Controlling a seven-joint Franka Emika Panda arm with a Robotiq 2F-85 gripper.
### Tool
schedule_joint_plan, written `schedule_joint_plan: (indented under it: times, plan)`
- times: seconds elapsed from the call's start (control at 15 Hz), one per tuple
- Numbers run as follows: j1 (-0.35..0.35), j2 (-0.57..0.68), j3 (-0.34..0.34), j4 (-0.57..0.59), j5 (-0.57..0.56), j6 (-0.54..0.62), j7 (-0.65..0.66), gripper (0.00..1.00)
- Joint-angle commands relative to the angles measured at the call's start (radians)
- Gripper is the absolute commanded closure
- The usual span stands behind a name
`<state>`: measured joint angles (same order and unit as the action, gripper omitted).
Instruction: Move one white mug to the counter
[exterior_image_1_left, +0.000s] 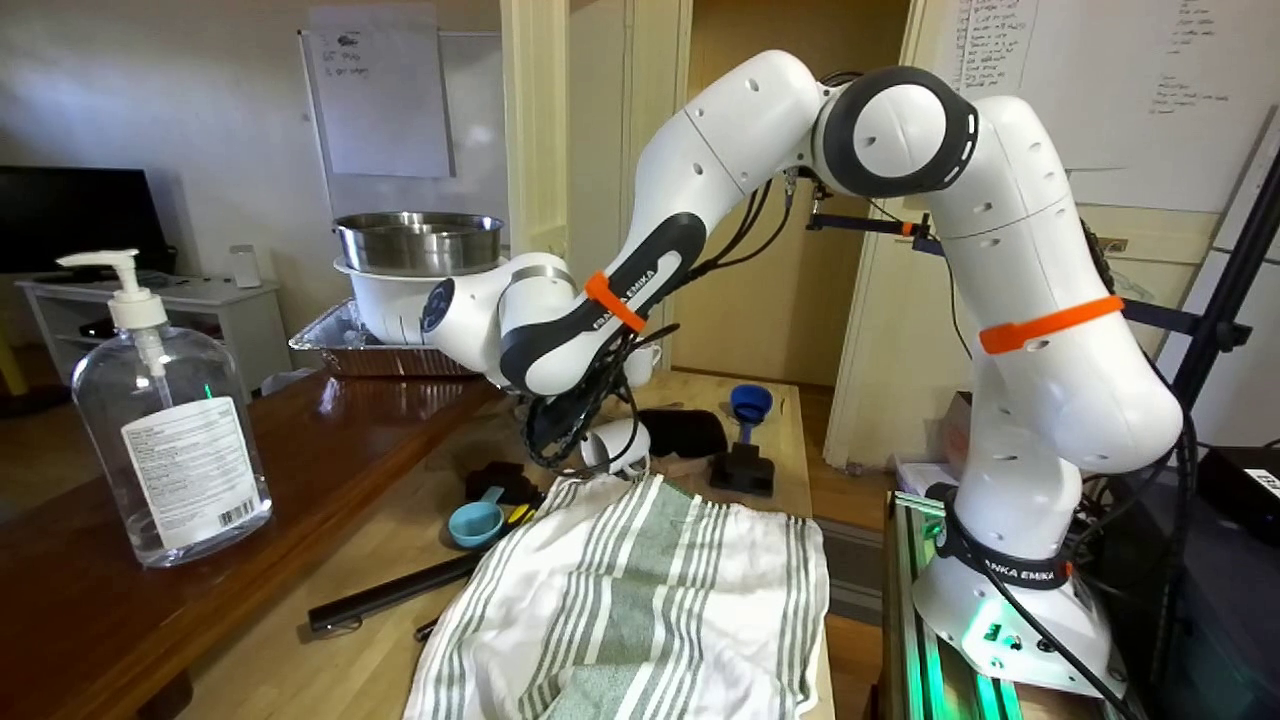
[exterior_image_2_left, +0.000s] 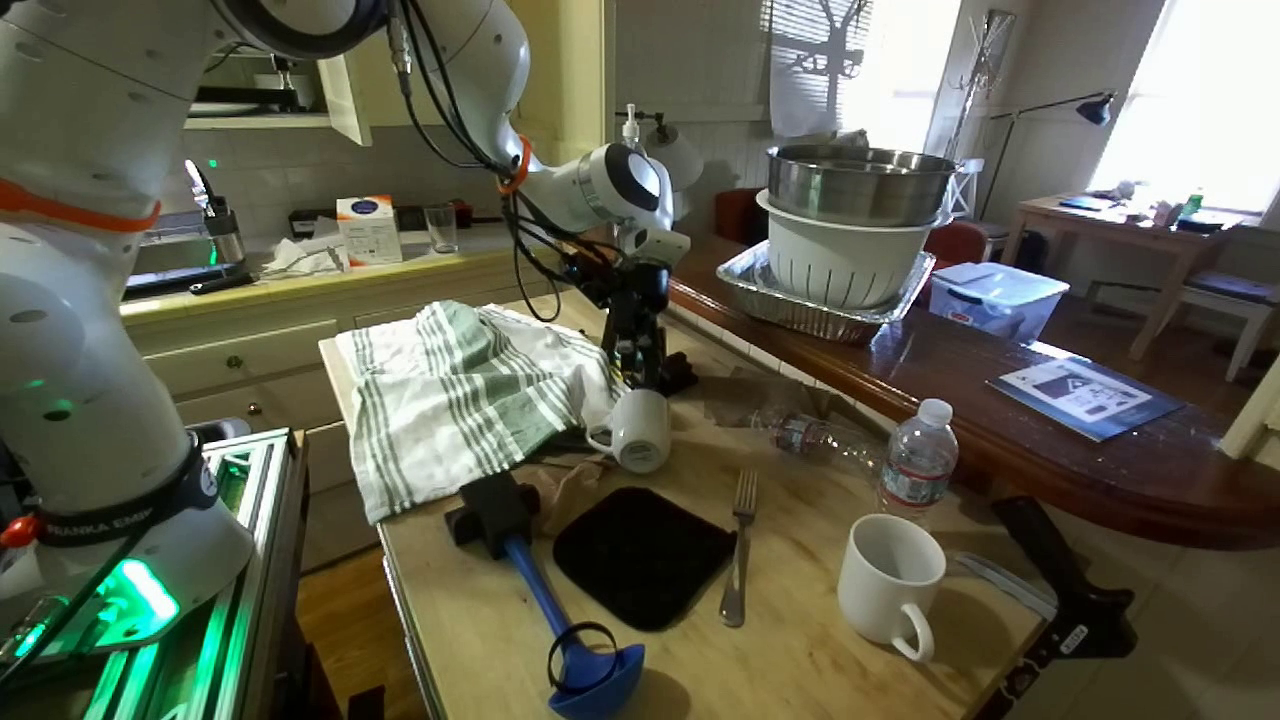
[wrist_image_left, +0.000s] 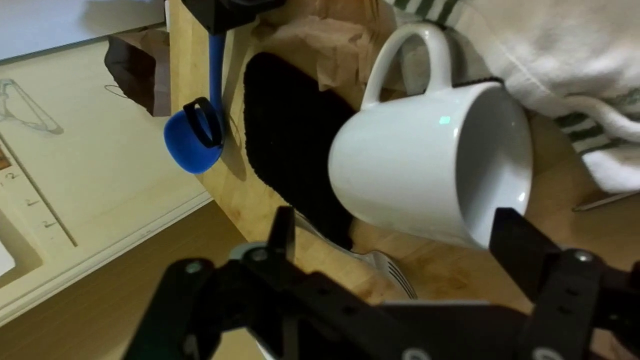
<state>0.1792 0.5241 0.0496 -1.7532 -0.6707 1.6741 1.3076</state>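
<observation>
One white mug lies on its side on the light wooden table, in both exterior views (exterior_image_1_left: 615, 443) (exterior_image_2_left: 640, 430). Its mouth faces right in the wrist view (wrist_image_left: 400, 160), with its handle at the top. A second white mug (exterior_image_2_left: 892, 580) stands upright farther along the table and partly shows in an exterior view (exterior_image_1_left: 642, 365). The glossy dark-brown counter (exterior_image_1_left: 340, 430) (exterior_image_2_left: 960, 390) runs raised along the table. My gripper (wrist_image_left: 395, 215) is open with nothing between its fingers. Its right finger overlaps the mug's rim in the wrist view; contact cannot be told. Cables mostly hide it in an exterior view.
A pump bottle (exterior_image_1_left: 180, 440) and a foil tray (exterior_image_1_left: 400, 362) with a colander and steel bowl (exterior_image_2_left: 860, 185) stand on the counter. A striped cloth (exterior_image_2_left: 470, 380), black pad (exterior_image_2_left: 645, 555), fork (exterior_image_2_left: 740, 550), blue scoop (exterior_image_2_left: 600, 670), saw (exterior_image_2_left: 1060, 590) and water bottle (exterior_image_2_left: 918, 460) surround the mugs.
</observation>
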Motion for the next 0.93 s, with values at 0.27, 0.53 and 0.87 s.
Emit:
schedule_joint_plan:
  times: [0.27,0.53,0.87]
  plan:
    - [0.010,0.033,-0.023,0.022,0.019,0.002,-0.073,0.00]
    - [0.019,0.047,-0.038,0.025,0.008,-0.036,-0.073,0.06]
    - [0.018,0.056,-0.051,0.022,0.009,-0.043,-0.070,0.55]
